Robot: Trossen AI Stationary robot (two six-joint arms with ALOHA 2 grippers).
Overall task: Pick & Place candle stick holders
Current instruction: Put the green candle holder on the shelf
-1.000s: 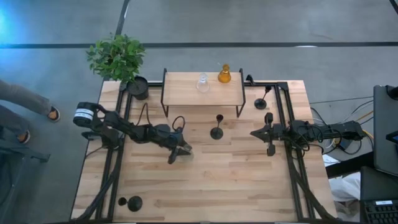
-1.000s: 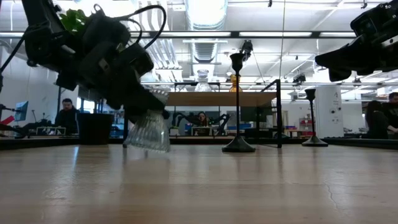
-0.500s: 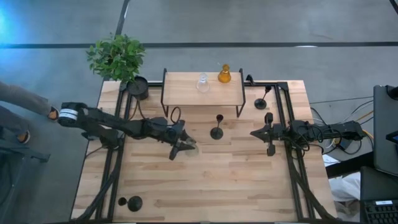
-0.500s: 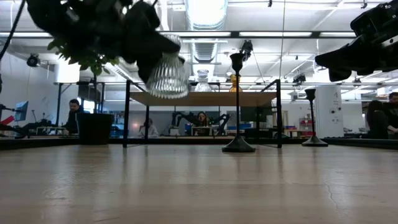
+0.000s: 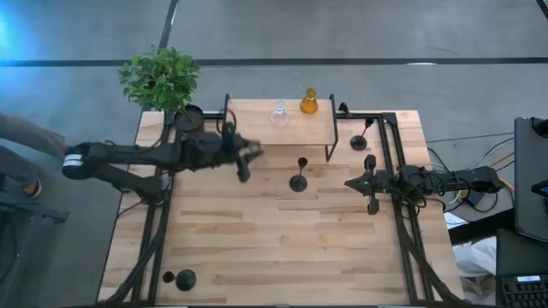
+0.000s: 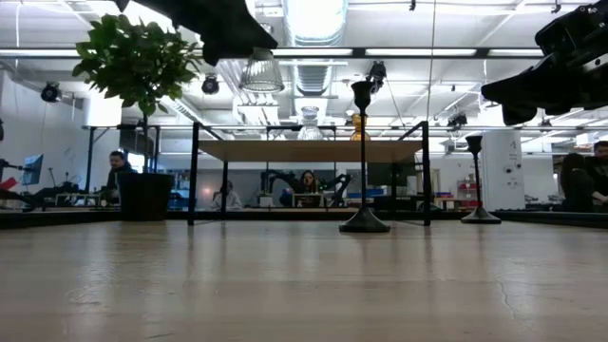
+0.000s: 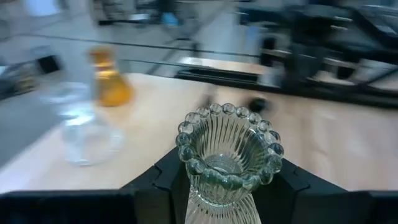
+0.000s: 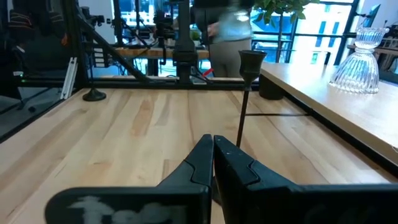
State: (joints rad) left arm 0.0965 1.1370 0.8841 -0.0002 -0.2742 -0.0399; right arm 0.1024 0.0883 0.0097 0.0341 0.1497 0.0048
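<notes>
My left gripper (image 5: pixel 248 155) is shut on a ribbed, greenish glass candle holder (image 7: pixel 227 155) with a beaded rim. It holds it high above the table at the raised shelf's (image 5: pixel 257 135) near left corner. The holder's flared foot (image 6: pixel 261 72) hangs below the gripper in the low view. A clear glass holder (image 5: pixel 279 114) and an amber one (image 5: pixel 308 103) stand on the shelf. One slim black holder (image 5: pixel 298 180) stands on its disc base mid-table, another (image 5: pixel 360 141) at the far right, and a third (image 5: pixel 180 278) sits near the front left corner. My right gripper (image 5: pixel 348 183) is shut and empty at the right. My left gripper pinches the glass holder between its two fingers (image 7: pixel 155 186), on the narrow part (image 7: pixel 214 199) below the beaded cup. The fingers come from the table's left, about level. The holder stands upright in the hold, cup up, lifted clear of table and shelf.
A black plant pot (image 5: pixel 190 120) with a green plant (image 5: pixel 161 77) stands at the far left corner beside the shelf. Black frame rails (image 5: pixel 158 222) run along both table sides. People sit in the room beyond the table (image 6: pixel 309 185).
My left gripper has risen well above the table and gone toward the far edge, up to the shelf's near left corner. The glass holder, low over the table and tilted a second ago, has gone with it and now hangs upright, high up.
</notes>
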